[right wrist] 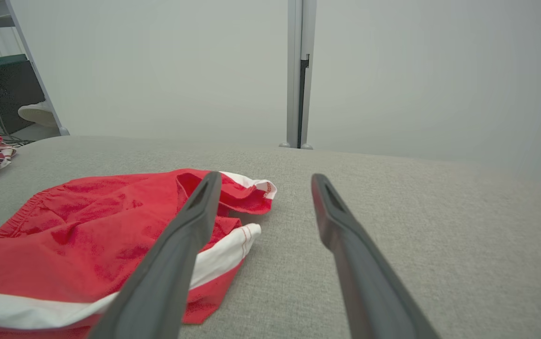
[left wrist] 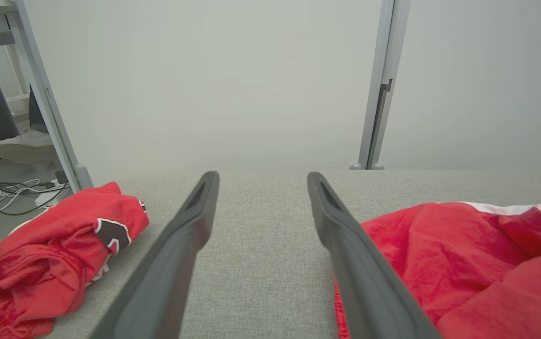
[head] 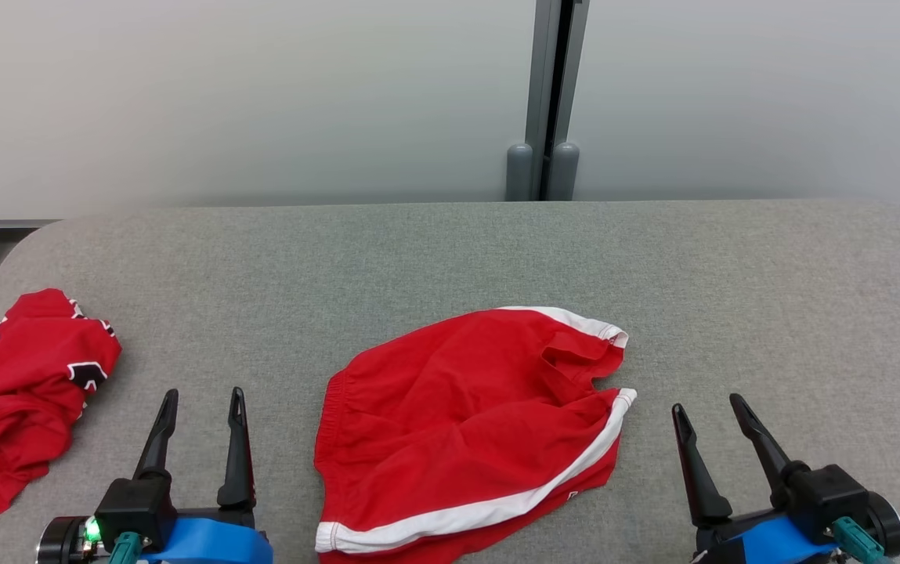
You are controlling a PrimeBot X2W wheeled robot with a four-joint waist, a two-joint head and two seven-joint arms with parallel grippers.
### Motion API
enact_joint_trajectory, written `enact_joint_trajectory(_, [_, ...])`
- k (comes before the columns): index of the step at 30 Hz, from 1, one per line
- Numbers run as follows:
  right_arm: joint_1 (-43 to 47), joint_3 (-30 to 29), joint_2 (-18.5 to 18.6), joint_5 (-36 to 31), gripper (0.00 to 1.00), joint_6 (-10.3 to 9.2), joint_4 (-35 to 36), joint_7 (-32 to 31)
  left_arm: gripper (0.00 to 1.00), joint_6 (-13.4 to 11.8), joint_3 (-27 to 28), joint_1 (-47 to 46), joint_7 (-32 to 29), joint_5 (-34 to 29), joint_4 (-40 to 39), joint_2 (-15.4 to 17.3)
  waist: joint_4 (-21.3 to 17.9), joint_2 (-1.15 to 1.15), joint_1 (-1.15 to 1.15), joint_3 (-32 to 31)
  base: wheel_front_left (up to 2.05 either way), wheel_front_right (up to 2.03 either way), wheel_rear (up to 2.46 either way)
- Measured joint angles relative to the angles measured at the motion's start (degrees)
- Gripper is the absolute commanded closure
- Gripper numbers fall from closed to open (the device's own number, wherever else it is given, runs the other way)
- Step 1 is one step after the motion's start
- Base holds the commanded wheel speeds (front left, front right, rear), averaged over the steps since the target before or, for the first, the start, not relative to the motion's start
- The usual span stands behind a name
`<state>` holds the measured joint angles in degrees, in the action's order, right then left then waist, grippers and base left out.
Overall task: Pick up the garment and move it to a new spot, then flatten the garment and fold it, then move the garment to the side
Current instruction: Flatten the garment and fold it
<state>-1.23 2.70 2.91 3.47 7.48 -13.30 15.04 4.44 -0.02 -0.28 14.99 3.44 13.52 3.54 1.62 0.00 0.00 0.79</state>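
Left wrist view: garment (left wrist: 440,254), white shoe (left wrist: 23,146)

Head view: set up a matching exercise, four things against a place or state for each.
1. red shorts
2. crumpled red garment
3. left gripper
4. right gripper

a. bunched at the far left
b. open, lower right
c. lying in the middle, white trim showing
d. open, lower left

Pairs: 1-c, 2-a, 3-d, 4-b
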Motion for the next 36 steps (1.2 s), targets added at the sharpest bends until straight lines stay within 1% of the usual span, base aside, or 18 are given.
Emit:
enact_joint_trajectory(4, [1.6, -0.4, 0.0, 0.2, 0.00, 0.00, 0.2, -0.3, 0.00, 0.0, 0.1, 0.3, 0.0, -0.1, 0.0, 0.0, -0.1, 0.00, 0.00, -0.1, 0.00, 0.00, 0.00])
enact_joint_trajectory(12, [1.0, -0.3, 0.0, 0.1, 0.00, 0.00, 0.3, -2.0, 0.00, 0.1, -0.1, 0.4, 0.0, -0.4, 0.0, 0.0, 0.4, 0.00, 0.00, 0.1, 0.00, 0.00, 0.00])
enact_joint_trajectory(20, [-6.2, 1.3, 0.0, -1.2, 0.00, 0.00, -2.8, -4.3, 0.00, 0.1, -0.2, -0.1, 0.0, -0.4, 0.0, 0.0, 1.4, 0.00, 0.00, 1.4, 0.00, 0.00, 0.00])
enact_joint_trajectory(25, [-10.0, 1.4, 0.0, -2.2, 0.00, 0.00, -8.4, -4.9, 0.00, 0.1, -0.6, -1.0, 0.0, -0.4, 0.0, -0.1, 2.4, 0.00, 0.00, 2.4, 0.00, 0.00, 0.00])
enact_joint_trajectory(32, [-14.0, 1.1, -0.1, -3.4, 0.00, 0.00, -20.1, -5.4, 0.00, 0.1, -0.6, -2.0, 0.0, -0.1, 0.0, -0.2, 3.5, 0.00, 0.00, 4.3, 0.00, 0.00, 0.00])
enact_joint_trajectory(36, [-16.2, 0.7, 0.0, -3.1, 0.00, 0.00, -26.6, -4.6, 0.00, 0.2, -0.7, -2.6, 0.0, -0.1, 0.1, -0.3, 4.1, 0.00, 0.00, 5.4, 0.00, 0.00, 0.00])
